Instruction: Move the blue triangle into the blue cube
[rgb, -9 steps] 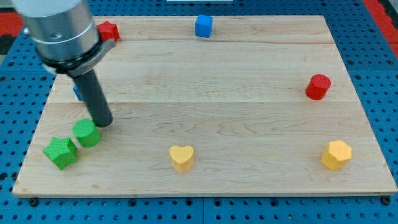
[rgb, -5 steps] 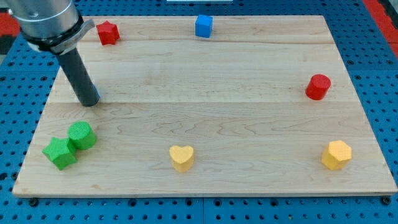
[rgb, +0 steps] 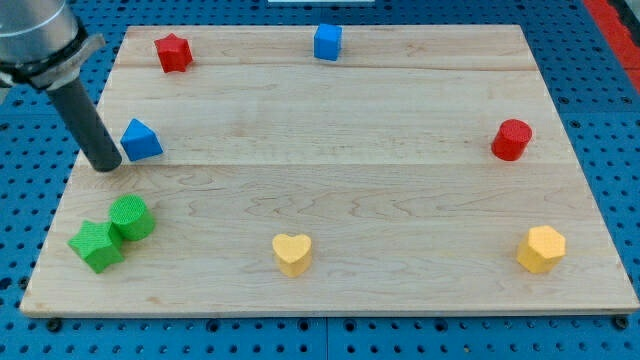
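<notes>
Along the desk's (rgb: 400, 290) bottom edge, a yellow heart (rgb: 292, 253) is sitting near the middle and a yellow hexagonal block (rgb: 541, 248) is sitting toward the bottom right corner. Near the bottom left corner a green star (rgb: 97, 244) and a green cylinder (rgb: 131, 216) are touching each other. Farther up, close to the left edge, my tip (rgb: 106, 165) is resting just left of the blue triangle (rgb: 140, 140) — whether they are touching cannot be told. The end effector is a plain rod, so nothing is spreading or pinching. A red cylinder (rgb: 511, 139) is standing by the right edge. At the top edge, the blue cube (rgb: 327, 42) is sitting near the middle — well apart from the triangle — and a red star (rgb: 173, 51) is lying toward the top left corner.
</notes>
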